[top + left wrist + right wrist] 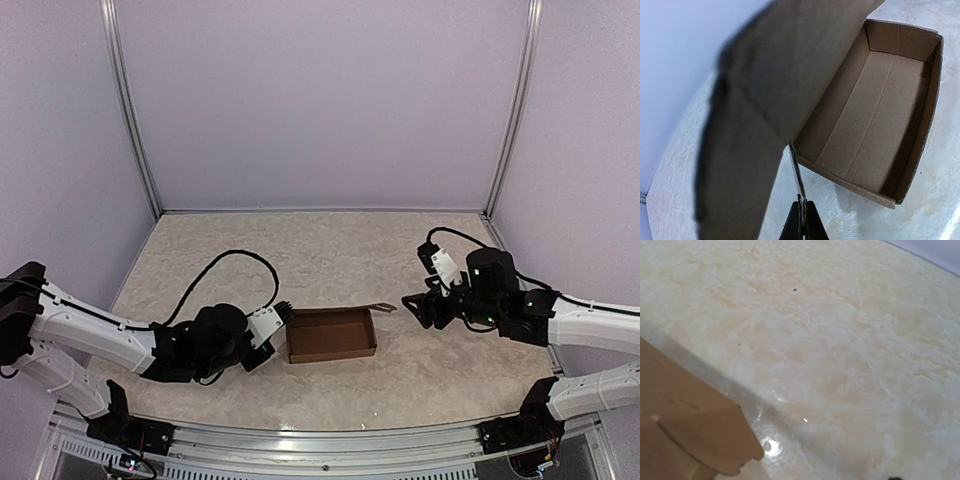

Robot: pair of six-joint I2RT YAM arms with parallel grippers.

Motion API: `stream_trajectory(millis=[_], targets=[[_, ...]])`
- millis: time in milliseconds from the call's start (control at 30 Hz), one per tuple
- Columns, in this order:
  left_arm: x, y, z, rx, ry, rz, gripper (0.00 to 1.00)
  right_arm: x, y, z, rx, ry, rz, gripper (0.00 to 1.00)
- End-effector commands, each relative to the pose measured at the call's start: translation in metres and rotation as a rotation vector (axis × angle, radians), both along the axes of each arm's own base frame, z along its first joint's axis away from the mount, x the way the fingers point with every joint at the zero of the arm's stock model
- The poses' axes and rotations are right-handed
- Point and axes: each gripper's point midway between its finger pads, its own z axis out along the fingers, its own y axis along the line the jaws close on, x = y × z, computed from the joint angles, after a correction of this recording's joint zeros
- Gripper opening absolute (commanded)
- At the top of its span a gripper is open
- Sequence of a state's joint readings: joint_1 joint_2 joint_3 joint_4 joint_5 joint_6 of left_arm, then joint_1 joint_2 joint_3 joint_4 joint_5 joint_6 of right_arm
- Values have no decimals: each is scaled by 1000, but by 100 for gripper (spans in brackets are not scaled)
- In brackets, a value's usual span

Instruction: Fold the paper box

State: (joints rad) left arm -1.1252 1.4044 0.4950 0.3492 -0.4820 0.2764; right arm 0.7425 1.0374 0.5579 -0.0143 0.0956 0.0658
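from the top external view, the paper box [332,338] sat as an open brown tray at the middle of the tabletop [330,245]. a thin tab [384,306] poked out toward 3 o'clock from its far right corner. the left end effector [284,318] was against the box's 9 o'clock end. the right end effector [413,305] hovered just beside the tab's tip, and whether it was wide or narrow could not be told from here.

in the left wrist view, the left end effector was pinched narrow on a thin side flap [796,170], seen edge-on and running up from between the fingers. a big blurred lid panel [765,100] stood raised at 10 o'clock, with the tray's open floor at 2 o'clock.

in the right wrist view, only a corner of the box showed at 7 o'clock over bare tabletop. the fingers were out of frame, so their opening could not be judged.

the cardboard looked light and fairly stiff. it would likely hinge along its creases but slide on the smooth tabletop if pushed unbraced. thin edges would probably crumple under a hard pinch, so holding a flap's flat near a crease, with the other arm steadying the tray, seemed best.
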Motion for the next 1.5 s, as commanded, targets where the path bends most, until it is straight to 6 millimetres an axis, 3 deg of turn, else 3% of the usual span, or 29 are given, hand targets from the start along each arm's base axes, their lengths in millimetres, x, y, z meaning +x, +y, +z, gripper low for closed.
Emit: stream_trajectory(millis=[0, 133, 333, 733, 867, 1000, 1467], targets=[[-2, -2, 1, -10, 64, -38, 0, 1, 5, -9, -19, -63, 71, 72], [0, 1, -1, -22, 97, -36, 0, -9, 15, -24, -38, -68, 177, 72], [-3, -1, -1, -42, 133, -67, 0, -12, 36, -30, -24, -8, 276, 72], [-2, 4, 2, -54, 148, -82, 0, 8, 62, -38, -84, -102, 383, 71], [-3, 6, 1, -57, 152, -79, 0, 8, 68, -37, -67, -102, 406, 63], [-2, 7, 1, -61, 151, -77, 0, 5, 70, -39, -61, -87, 424, 46], [2, 11, 11, -96, 140, -55, 0, -1, 61, -49, -58, -45, 389, 31]])
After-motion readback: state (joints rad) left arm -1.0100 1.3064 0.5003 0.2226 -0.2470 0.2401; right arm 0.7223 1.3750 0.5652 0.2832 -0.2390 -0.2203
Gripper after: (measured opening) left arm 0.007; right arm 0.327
